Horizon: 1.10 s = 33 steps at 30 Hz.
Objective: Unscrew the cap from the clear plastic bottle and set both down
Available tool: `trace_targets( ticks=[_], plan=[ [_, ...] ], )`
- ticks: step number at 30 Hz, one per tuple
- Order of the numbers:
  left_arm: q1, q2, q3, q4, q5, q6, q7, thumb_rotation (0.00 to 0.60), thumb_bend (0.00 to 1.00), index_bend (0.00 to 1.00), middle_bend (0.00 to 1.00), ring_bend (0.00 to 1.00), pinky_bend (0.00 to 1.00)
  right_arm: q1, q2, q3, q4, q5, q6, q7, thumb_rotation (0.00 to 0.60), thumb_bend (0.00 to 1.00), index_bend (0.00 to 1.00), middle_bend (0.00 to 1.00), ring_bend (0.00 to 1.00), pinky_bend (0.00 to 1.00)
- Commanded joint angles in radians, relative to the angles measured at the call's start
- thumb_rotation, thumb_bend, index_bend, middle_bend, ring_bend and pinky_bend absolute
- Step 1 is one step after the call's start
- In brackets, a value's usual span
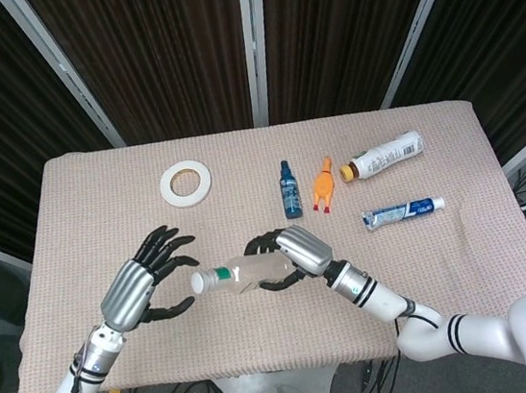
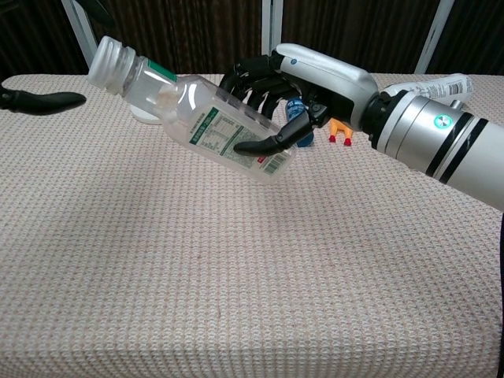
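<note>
Beige woven table cloth [image 1: 465, 257], dark slatted wall [image 1: 156, 46], right hand [image 1: 294, 250] gripping clear bottle [image 1: 239, 275], left hand [image 1: 139, 285] spread.

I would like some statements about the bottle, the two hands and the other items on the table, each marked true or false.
1. The right hand holds the clear plastic bottle above the table. True.
2. The left hand grips the bottle's neck. False: it is open beside it, apart.
3. The white tape ring lies on the beige table cloth. True.
4. The orange rubber chicken lies left of the small blue bottle. False: it lies right of it.
</note>
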State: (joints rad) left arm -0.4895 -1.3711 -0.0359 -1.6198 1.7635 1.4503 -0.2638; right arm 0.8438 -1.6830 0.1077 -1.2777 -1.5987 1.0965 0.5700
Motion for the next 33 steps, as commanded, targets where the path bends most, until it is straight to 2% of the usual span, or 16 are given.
trace_targets(
  ticks=[1, 11, 33],
  plan=[
    [-0.002, 0.003, 0.001, -0.004, 0.001, -0.004, 0.004, 0.600, 0.25, 0.33, 0.14, 0.04, 0.04, 0.001, 0.000, -0.001, 0.001, -0.001, -0.001, 0.001, 0.600, 0.47, 0.60, 0.55, 0.43, 0.57],
    [-0.003, 0.005, 0.002, -0.015, 0.002, -0.008, 0.007, 0.600, 0.30, 0.35, 0.14, 0.04, 0.04, 0.001, 0.000, 0.003, 0.006, 0.003, 0.000, 0.002, 0.600, 0.47, 0.60, 0.55, 0.43, 0.57],
    [-0.014, -0.008, -0.010, -0.021, -0.001, -0.014, 0.009, 0.600, 0.28, 0.39, 0.14, 0.04, 0.04, 0.005, -0.004, 0.003, 0.010, 0.000, 0.001, 0.007, 0.600, 0.47, 0.60, 0.55, 0.43, 0.57]
  ],
)
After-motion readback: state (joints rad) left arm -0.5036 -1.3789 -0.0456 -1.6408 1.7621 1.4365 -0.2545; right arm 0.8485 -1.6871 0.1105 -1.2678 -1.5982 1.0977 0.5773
